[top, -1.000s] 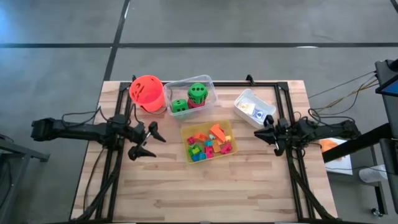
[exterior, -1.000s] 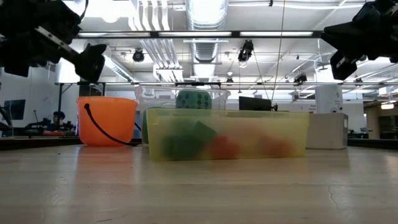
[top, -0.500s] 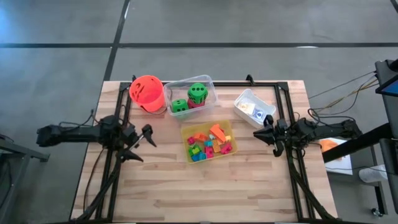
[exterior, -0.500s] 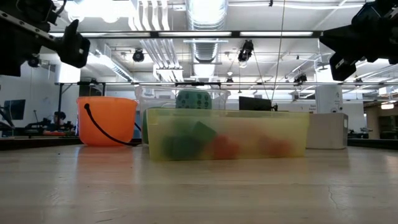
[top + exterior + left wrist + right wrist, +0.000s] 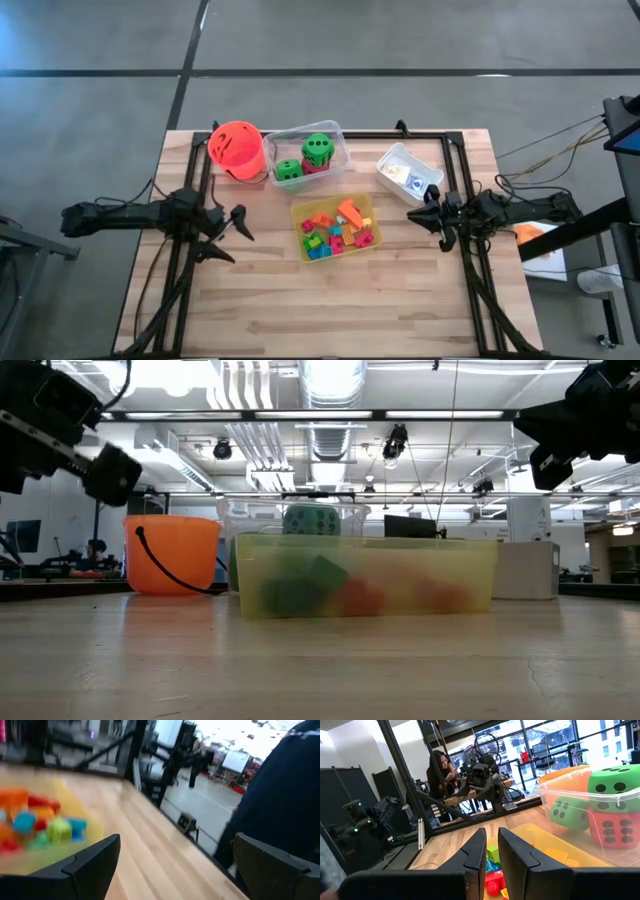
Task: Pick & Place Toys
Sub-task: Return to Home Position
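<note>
Blocks [image 5: 333,235] look light, rigid, slick; pinch flat sides. Left tool [image 5: 236,240], nine o'clock, released; right tool [image 5: 415,217], three o'clock, clenched.

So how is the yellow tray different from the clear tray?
The yellow tray holds many small bright blocks; the clear tray holds big dotted dice, two green and one pink. The yellow tray is tinted, the clear tray see-through. The clear tray sits beside the orange bucket; the yellow tray lies nearer the middle, between the left gripper and right gripper. Both are plastic boxes on the wooden table.
</note>
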### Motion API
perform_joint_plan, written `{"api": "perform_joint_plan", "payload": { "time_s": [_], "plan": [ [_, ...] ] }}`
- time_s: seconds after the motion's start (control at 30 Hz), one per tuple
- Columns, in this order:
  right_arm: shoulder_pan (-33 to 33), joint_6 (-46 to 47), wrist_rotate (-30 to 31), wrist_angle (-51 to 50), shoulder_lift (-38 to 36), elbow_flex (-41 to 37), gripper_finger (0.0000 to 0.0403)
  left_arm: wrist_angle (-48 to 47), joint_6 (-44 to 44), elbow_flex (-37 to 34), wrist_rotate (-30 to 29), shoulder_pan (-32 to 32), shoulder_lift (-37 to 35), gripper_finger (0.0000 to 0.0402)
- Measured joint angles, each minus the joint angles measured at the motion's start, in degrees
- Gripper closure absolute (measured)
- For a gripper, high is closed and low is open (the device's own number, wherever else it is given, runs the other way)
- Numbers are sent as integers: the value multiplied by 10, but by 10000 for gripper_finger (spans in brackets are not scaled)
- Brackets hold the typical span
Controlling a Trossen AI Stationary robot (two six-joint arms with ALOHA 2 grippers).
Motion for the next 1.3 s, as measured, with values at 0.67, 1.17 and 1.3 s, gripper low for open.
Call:
{"api": "perform_joint_plan", "payload": {
  "time_s": [0.67, 1.17, 1.3],
  "plan": [
    [0, 0, 1, 0, 0, 0, 358, -49, -14, 0, 0, 0, 4, 27],
    [0, 0, 1, 0, 0, 0, 358, -49, -13, -1, 0, 0, 4, 27],
    [0, 0, 1, 0, 0, 0, 358, -49, -13, -1, 0, 0, 4, 27]
  ]
}}
